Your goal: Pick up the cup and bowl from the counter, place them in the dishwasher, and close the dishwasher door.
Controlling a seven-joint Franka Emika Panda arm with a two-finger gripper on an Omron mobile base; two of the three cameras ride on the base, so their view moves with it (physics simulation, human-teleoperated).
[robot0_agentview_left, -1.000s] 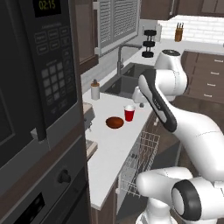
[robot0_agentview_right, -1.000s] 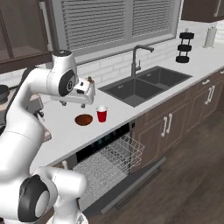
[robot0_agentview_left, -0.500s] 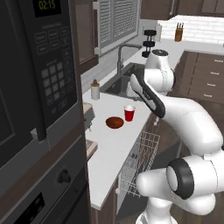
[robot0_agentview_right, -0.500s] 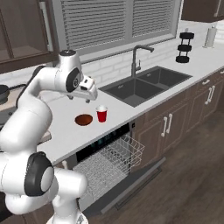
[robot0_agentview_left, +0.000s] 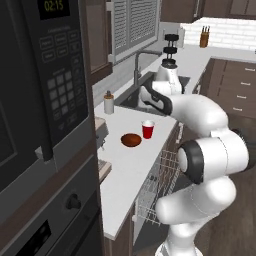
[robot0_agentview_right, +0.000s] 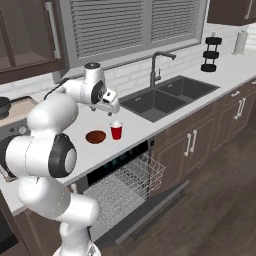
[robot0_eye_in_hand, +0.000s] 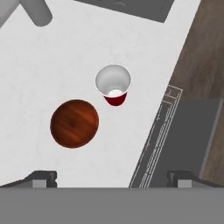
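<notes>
The red cup (robot0_agentview_left: pixel 148 129) (robot0_agentview_right: pixel 116 131) stands upright on the white counter (robot0_agentview_right: pixel 75 155), with the dark reddish-brown bowl (robot0_agentview_left: pixel 131 140) (robot0_agentview_right: pixel 95 136) just beside it, apart from it. My gripper (robot0_agentview_right: pixel 113 110) (robot0_agentview_left: pixel 143 98) hovers above the cup, open and holding nothing. The hand view looks straight down on the cup (robot0_eye_in_hand: pixel 113 83) and the bowl (robot0_eye_in_hand: pixel 74 123), and the gripper (robot0_eye_in_hand: pixel 113 177) has its tips spread wide. Below the counter, the dishwasher's white wire rack (robot0_agentview_right: pixel 125 181) is pulled out over the lowered dishwasher door (robot0_agentview_right: pixel 150 210).
A dark sink (robot0_agentview_right: pixel 167 97) with a faucet (robot0_agentview_right: pixel 156 62) lies just beyond the cup. A white bottle with a brown cap (robot0_agentview_left: pixel 108 102) stands near the wall. A tall black oven column (robot0_agentview_left: pixel 45 110) closes the counter's near end. The rack's edge (robot0_eye_in_hand: pixel 158 131) shows beside the counter.
My arm has swung, and the hand has slid along the counter toward the sink, ending over the cup. Cup, bowl and dishwasher have not moved.
</notes>
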